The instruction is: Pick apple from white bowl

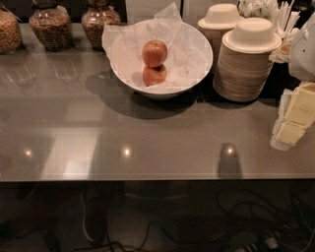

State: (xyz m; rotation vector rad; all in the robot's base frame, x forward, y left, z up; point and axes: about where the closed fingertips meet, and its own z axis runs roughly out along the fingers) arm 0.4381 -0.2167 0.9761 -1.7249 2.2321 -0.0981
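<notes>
The white bowl [120,66], wide and lined with crinkled white tissue paper, stands at the back middle of the grey counter. Two apples lie in it, one touching the other. The apple [154,52] is the rounder red one with a pale sheen, on top. A duller orange-red apple with a dimpled top [154,75] sits just below it. My gripper [294,118], pale yellow and white, is at the right edge of the view. It is well above the counter's right end, well to the right of the bowl and apart from it.
Two stacks of beige disposable bowls [244,64] [220,22] stand right of the white bowl. Three glass jars of dry food [49,27] line the back left. White utensils [278,15] stand at the back right. The counter's front edge [147,178] has cables on the floor below.
</notes>
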